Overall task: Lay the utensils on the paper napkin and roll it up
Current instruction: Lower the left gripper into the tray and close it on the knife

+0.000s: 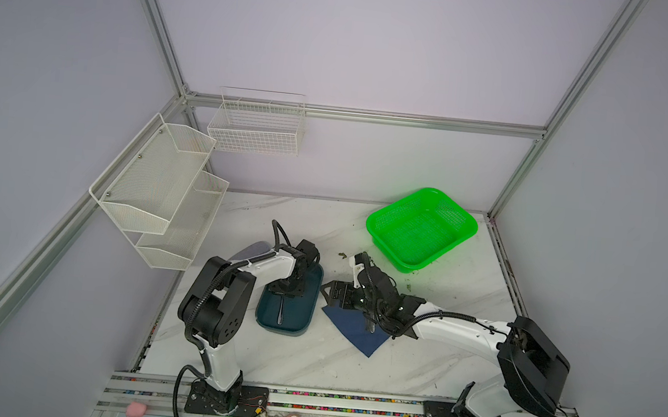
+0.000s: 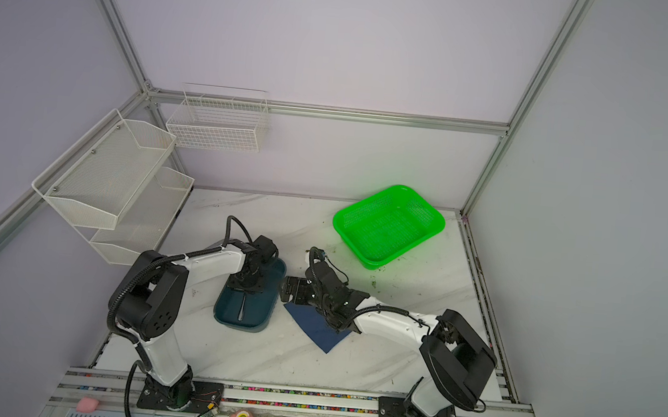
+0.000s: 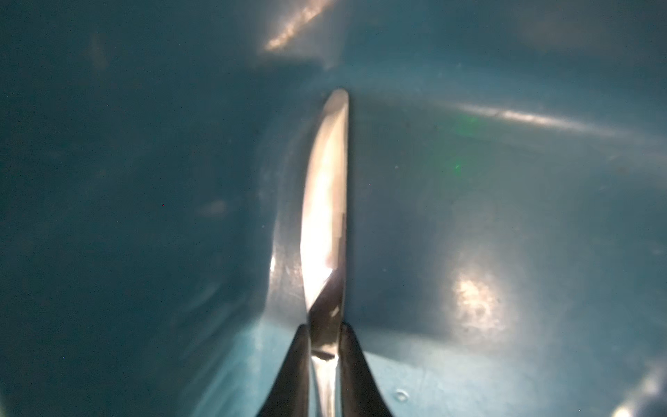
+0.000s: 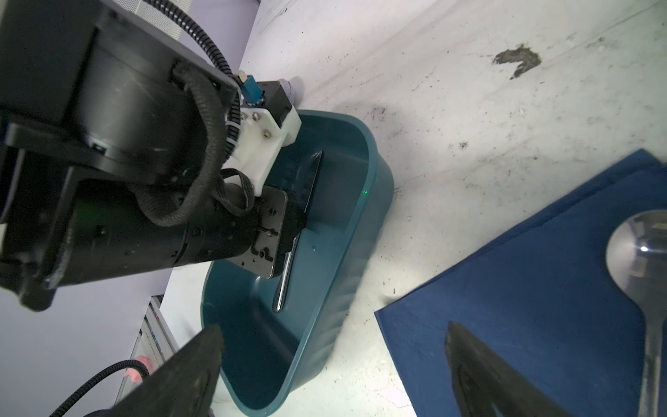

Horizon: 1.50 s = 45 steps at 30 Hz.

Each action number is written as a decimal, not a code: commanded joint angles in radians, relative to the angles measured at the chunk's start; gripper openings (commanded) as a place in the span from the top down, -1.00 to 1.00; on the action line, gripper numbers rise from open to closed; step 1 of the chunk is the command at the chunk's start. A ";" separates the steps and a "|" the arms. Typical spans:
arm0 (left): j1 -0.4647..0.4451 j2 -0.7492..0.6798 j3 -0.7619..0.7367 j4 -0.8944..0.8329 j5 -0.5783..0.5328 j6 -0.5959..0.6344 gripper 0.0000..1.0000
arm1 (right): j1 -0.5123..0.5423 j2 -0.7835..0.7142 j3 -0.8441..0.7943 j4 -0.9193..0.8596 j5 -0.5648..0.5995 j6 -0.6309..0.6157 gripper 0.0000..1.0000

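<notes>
Between the pinched-shut fingers of your left claw (image 3: 325, 326) sits the knife (image 3: 325, 202), blade straight ahead inside the teal tray (image 1: 299, 317); the paper napkin (image 1: 358, 333) lies to its right, by your wide-open, empty right claw (image 1: 327, 293).

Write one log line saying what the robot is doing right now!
left gripper: shut on knife in tray | right gripper: open, by napkin edge | spoon: on napkin

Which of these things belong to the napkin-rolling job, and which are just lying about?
Job: knife, spoon, blue napkin, teal tray holding the knife.
Lying about: green basket, white shelves, wire basket, grey case.
</notes>
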<state>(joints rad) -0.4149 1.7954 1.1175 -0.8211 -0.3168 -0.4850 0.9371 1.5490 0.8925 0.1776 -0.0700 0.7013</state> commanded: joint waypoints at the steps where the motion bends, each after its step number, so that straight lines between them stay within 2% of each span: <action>1: 0.002 0.028 -0.004 -0.006 -0.027 0.017 0.56 | 0.003 -0.023 -0.010 -0.020 0.017 0.006 -0.95; 11: -0.013 0.089 0.012 -0.006 -0.036 0.029 0.54 | 0.004 -0.025 -0.013 -0.024 0.025 0.004 -0.95; 18: -0.016 0.111 0.013 -0.009 -0.036 0.013 0.73 | 0.004 -0.038 -0.021 -0.030 0.035 0.004 -0.95; 27: -0.016 0.069 0.005 -0.007 -0.045 0.005 0.91 | 0.004 -0.043 -0.025 -0.027 0.037 0.005 -0.95; 36: -0.016 0.027 -0.013 -0.007 -0.064 -0.010 1.00 | 0.004 -0.042 -0.019 -0.038 0.045 0.005 -0.95; 41: -0.016 0.012 -0.013 -0.006 -0.014 -0.017 1.00 | 0.004 -0.041 -0.016 -0.039 0.047 0.007 -0.95; 45: -0.015 -0.027 -0.022 0.016 0.076 0.000 1.00 | 0.005 -0.040 -0.015 -0.043 0.048 0.006 -0.95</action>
<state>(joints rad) -0.4339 1.8015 1.1343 -0.8291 -0.3817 -0.4786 0.9371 1.5295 0.8806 0.1593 -0.0406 0.7013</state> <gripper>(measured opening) 0.048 0.974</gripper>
